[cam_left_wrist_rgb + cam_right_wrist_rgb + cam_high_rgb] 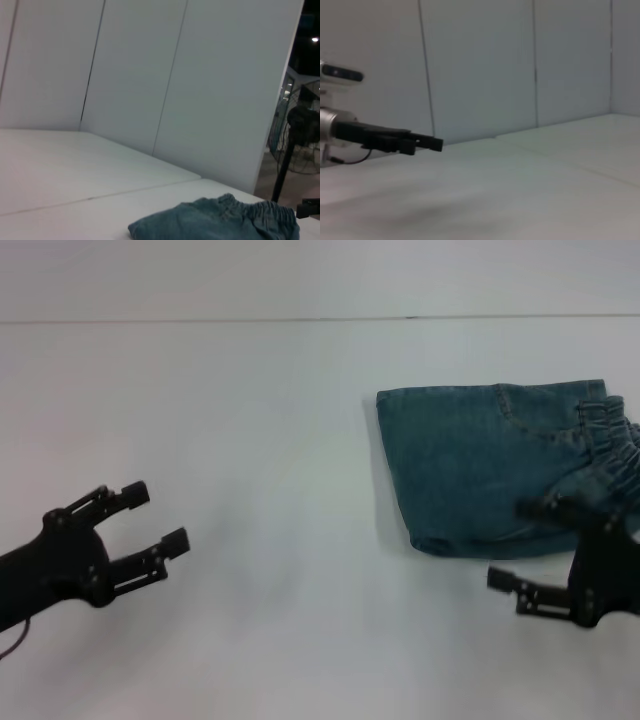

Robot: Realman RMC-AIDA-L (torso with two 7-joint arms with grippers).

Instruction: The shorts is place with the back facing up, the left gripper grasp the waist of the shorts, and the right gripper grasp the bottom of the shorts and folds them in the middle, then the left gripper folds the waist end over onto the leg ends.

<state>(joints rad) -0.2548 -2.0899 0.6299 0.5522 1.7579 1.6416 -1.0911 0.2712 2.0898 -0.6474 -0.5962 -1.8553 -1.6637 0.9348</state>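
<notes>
On the right side of the white table (250, 440) I see the faded blue-green denim shorts (480, 470) folded into a compact stack, ruffled waist (612, 445) uppermost. The black skeletal right gripper (530, 545), jaws wide and empty, hovers at their near edge and could snag and undo the fold. The black left gripper (160, 515), also wide, sits well apart.

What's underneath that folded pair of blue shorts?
The shorts lie folded on the white table; only tabletop shows around them. Their lower layers and anything beneath are covered. The right gripper overlaps their near corner.
</notes>
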